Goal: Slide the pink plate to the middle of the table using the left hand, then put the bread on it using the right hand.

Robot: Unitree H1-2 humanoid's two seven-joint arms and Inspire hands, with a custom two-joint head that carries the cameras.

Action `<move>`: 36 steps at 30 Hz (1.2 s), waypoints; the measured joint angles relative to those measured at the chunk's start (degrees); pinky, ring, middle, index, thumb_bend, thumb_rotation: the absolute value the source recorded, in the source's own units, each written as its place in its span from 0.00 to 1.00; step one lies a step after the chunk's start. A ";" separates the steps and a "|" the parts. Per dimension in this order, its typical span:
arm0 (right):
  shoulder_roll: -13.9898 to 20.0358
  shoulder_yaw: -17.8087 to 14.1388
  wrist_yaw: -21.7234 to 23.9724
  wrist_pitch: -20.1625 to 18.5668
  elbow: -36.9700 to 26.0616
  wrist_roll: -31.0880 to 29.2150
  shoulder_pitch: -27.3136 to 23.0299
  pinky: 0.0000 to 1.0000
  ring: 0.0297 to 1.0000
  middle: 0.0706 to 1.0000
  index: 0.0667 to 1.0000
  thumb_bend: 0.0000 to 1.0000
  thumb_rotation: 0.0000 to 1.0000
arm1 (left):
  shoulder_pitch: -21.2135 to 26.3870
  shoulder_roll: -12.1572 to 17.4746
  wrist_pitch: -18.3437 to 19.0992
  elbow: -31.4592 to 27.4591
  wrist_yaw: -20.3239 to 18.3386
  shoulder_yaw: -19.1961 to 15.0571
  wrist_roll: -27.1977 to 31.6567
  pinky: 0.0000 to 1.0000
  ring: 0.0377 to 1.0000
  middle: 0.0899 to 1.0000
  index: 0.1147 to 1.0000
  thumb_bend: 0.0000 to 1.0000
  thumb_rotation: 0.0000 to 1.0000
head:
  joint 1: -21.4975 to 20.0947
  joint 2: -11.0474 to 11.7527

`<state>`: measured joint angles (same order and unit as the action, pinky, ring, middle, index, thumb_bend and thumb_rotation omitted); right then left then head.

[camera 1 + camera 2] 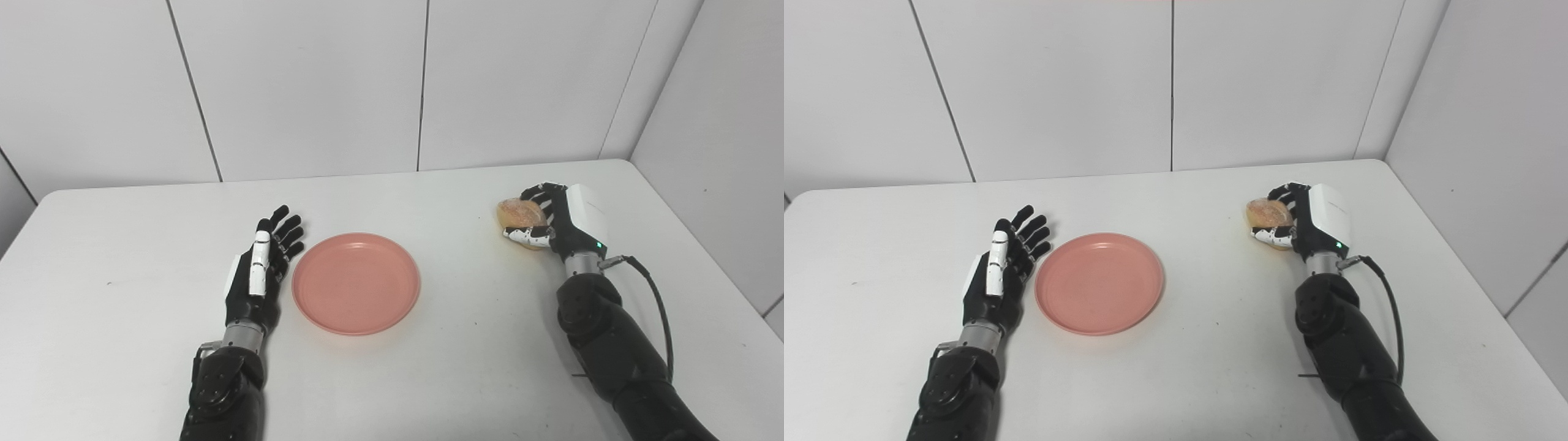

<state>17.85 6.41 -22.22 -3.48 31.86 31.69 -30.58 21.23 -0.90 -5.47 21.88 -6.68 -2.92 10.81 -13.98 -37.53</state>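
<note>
Pink plate (356, 283) bare — bread (519, 213) in right hand (560, 223)

A round pink plate (356, 283) with a shallow raised rim is seen lying flat and empty just left of the frame's centre. A small rounded bread (519, 215), golden-brown and crusty, is found at the right of the frame, well apart from the plate. Its right side and lower edge are covered, so whether it touches the surface cannot be told.
</note>
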 measured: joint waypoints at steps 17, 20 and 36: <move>-2.04 -0.92 2.47 3.71 -6.82 -6.69 0.51 0.41 0.47 0.53 0.46 0.50 0.13 | 0.00 -0.14 -0.06 0.01 0.53 0.79 -1.13 0.91 0.89 0.87 0.86 0.46 1.00 | 2.20 0.26; -2.90 -0.54 3.40 4.38 -9.33 -6.82 0.58 0.41 0.46 0.51 0.46 0.50 0.14 | 0.00 -0.31 -0.24 0.03 0.73 1.13 -1.32 0.92 0.90 0.88 0.87 0.47 1.00 | 2.90 0.35; -7.06 3.26 9.84 5.95 -19.58 -6.54 5.14 0.40 0.45 0.52 0.46 0.50 0.13 | -0.08 -1.68 -0.48 0.00 1.85 2.36 -4.11 0.92 0.91 0.90 0.90 0.45 1.00 | 5.54 -0.18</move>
<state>10.79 9.67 -12.38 2.46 12.28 25.15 -25.45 21.15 -2.58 -5.96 21.88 -4.83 -0.56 6.69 -8.44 -37.71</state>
